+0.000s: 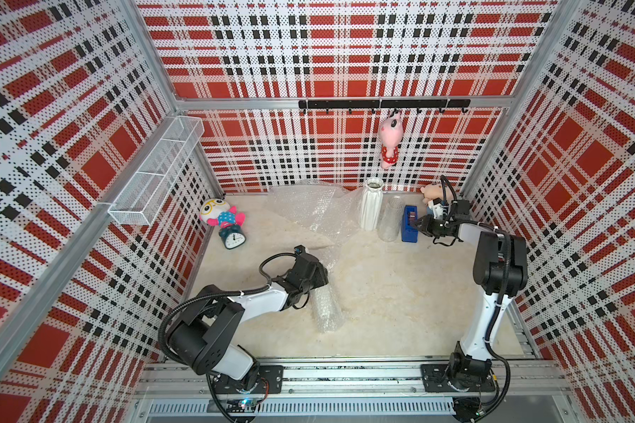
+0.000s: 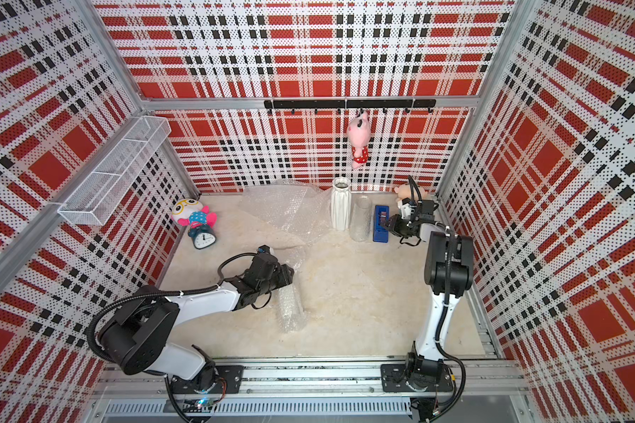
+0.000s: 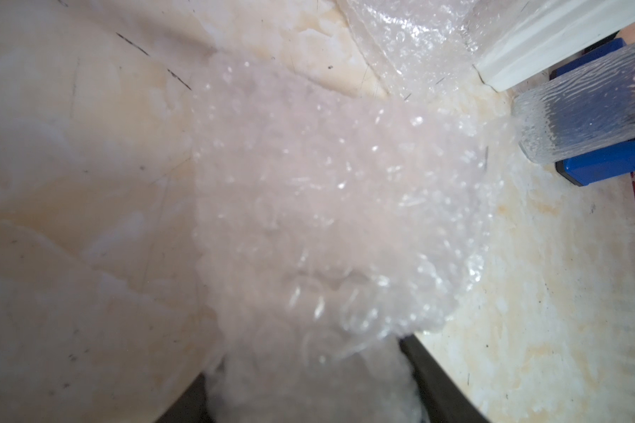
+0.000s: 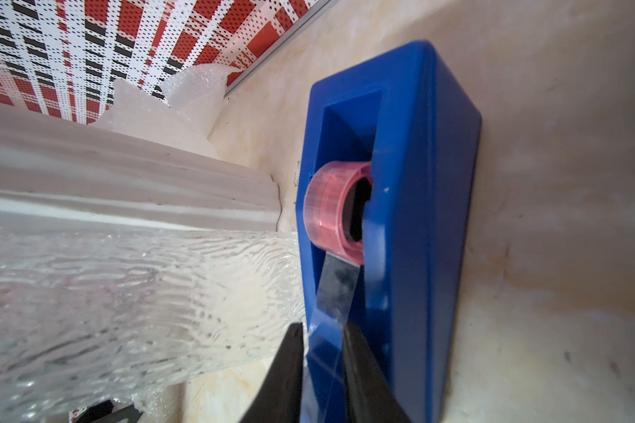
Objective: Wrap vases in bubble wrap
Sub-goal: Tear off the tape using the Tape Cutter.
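Left arm [image 1: 206, 340], nearest in both top views: reaching over the desk [image 1: 400, 300], with the left claw [image 1: 319, 284] gripping a roll of bubble wrap [image 1: 325, 311] that is lying near the desk's middle. The wrist view is showing wrap bunching between the jaws. Contents of the roll: cannot tell. Handling, as a judgement: light, soft, springy and slick, likely to start unrolling if let go, so best held across the overlap until taped. Loose bubble wrap sheet [image 1: 308, 208]: lying crumpled at the back. Tall white vase [image 1: 371, 205] and glass vase [image 1: 391, 219]: standing upright side by side, unwrapped. Both look stiff and breakable, the glass slippery, best taken around the body. Tape dispenser [image 1: 409, 223]: sitting just beside the glass vase. Right claw [image 4: 323, 329]: jaws narrow, straddling the loose tape end [image 4: 332, 293]; whether they are pinching it, cannot tell.
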Robot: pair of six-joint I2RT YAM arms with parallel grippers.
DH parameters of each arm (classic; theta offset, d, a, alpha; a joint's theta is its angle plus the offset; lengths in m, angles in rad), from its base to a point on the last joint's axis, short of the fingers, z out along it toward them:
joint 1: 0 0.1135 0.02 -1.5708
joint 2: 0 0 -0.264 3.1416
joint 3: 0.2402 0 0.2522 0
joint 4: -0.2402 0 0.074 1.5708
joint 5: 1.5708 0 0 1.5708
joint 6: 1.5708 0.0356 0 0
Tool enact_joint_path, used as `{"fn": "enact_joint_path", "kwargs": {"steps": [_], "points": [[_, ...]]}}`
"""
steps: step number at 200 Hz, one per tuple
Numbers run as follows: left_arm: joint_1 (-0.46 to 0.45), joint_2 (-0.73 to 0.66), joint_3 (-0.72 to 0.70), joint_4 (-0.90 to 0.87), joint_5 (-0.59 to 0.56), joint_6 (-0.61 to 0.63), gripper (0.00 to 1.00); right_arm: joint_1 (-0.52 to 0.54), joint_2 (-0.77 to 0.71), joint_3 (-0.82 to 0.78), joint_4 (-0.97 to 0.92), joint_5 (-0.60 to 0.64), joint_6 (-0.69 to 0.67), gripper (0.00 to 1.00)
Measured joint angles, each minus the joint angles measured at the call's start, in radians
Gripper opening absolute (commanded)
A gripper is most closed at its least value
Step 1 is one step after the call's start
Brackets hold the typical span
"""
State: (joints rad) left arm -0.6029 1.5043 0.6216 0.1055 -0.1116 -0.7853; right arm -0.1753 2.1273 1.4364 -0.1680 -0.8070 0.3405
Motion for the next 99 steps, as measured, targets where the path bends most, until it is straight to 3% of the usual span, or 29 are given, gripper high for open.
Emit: {"fn": "enact_joint_path", "kwargs": {"steps": [99], "points": [[0.000, 0.000, 0.000, 0.000, -0.002, -0.001, 0.54, 0.000, 0.006, -0.006, 0.043, -0.039, 0.042, 0.05]]}}
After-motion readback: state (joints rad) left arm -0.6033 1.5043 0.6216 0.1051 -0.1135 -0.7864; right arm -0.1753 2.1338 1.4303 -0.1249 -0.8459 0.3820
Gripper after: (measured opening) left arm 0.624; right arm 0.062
